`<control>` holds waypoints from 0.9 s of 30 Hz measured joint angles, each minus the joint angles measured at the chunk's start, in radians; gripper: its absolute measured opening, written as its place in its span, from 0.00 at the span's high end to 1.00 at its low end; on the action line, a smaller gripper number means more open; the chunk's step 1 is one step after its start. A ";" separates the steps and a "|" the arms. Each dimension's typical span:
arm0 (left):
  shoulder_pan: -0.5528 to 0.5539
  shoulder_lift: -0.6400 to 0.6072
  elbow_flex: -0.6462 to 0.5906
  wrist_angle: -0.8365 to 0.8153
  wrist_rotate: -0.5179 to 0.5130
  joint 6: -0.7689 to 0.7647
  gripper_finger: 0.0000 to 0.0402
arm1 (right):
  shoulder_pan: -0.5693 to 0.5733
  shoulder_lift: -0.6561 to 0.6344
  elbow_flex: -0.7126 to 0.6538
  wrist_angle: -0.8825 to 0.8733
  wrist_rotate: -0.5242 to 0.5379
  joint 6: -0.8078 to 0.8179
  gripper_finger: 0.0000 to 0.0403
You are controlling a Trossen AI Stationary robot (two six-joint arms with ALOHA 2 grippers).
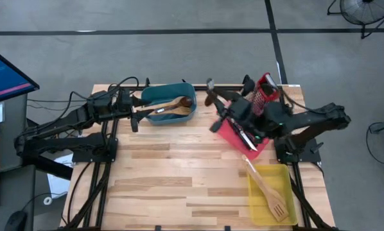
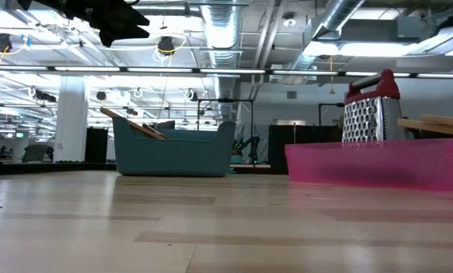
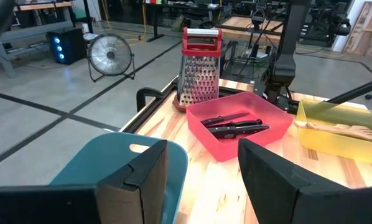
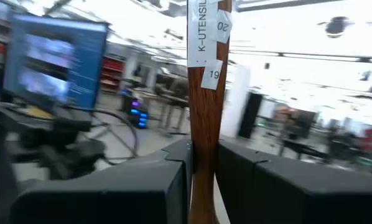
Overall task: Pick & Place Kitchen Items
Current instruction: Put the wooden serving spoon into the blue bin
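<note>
**A:** Jaws, right gripper [image 4: 203, 168]: what are they gripping?

**B:** They are clamping a brown wooden handle [image 4: 205, 93] carrying paper labels; it is standing up between the fingers. From above, this gripper is hovering over the red bin [image 1: 234, 136], at the table's [image 1: 166, 179] far right.

**A:** Jaws, left gripper [image 3: 204, 180]?

**B:** Parted and holding nothing. It is hanging beside the teal bin [image 1: 147, 96], at the far left.

**A:** Teal bin contents?

**B:** Wooden spoons [image 1: 176, 106], a few, with one dark bowl showing. They are lying across the bin.

**A:** Red bin?

**B:** Black-handled knives [image 3: 236, 124], lying flat on its floor. A steel grater [image 3: 200, 68] with a red grip is standing just behind that bin.

**A:** Yellow bin [image 1: 282, 176]?

**B:** Two pale wooden utensils, one on the other, with their handles sticking out over the rim toward the red bin.

**A:** Progress?

**B:** No loose utensils are showing on the bare tabletop, so sorting is looking nearly finished. Outstanding, by my judgement: the piece in the right gripper, which is awaiting a bin. Its working end is hidden, so I cannot tell its type.
</note>
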 joint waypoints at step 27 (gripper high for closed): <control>0.000 0.000 0.000 -0.001 0.000 0.000 0.56 | -0.587 0.456 0.001 -0.038 -0.855 0.311 0.87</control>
